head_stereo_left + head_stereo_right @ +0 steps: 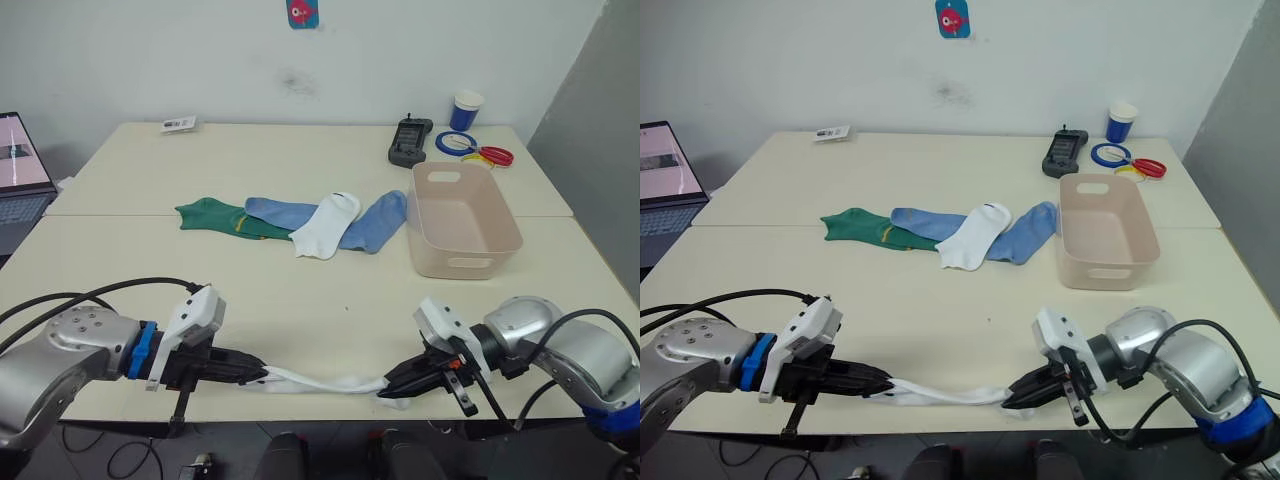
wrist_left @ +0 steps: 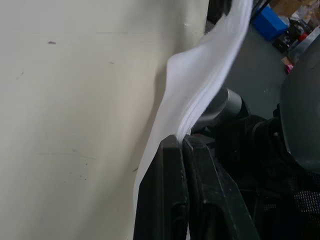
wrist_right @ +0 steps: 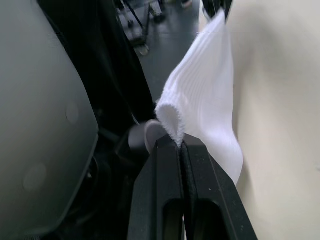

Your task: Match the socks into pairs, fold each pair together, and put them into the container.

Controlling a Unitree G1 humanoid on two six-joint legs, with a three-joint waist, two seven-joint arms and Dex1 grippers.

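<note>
I have a white sock (image 1: 325,383) stretched between both hands at the near edge of the worktop (image 1: 300,290), sagging slightly in the middle. My left hand (image 1: 258,377) has its fingers pinched down on one end of it; the left wrist view shows the fabric running out from between the closed fingertips (image 2: 182,150). My right hand (image 1: 390,385) is clamped on the other end, the ribbed cuff folded over right at the tips in the right wrist view. From the layered edge in the left wrist view it may be two thicknesses of fabric, but I cannot tell for sure whether I hold one sock or two.

Farther back, mid-worktop, lies a row of loose socks: a dark green one (image 1: 215,216), a light blue one (image 1: 280,211), another white sock (image 1: 327,224) overlapping them, and a second light blue one (image 1: 377,220) just beside the container (image 1: 462,222). The container stands to the right of the row and looks empty from here.

I judge this as the folding step for the white pair, early in the task, since nothing is binned. Next I need to bring the two ends together over the worktop, keeping the fabric from slipping off the edge, and, if this is one sock, join it with the white one in the row.

Behind the container sit a black handset (image 1: 409,141), a paper cup (image 1: 466,109) and coloured rings (image 1: 478,150); a laptop (image 1: 22,180) is at far left.
</note>
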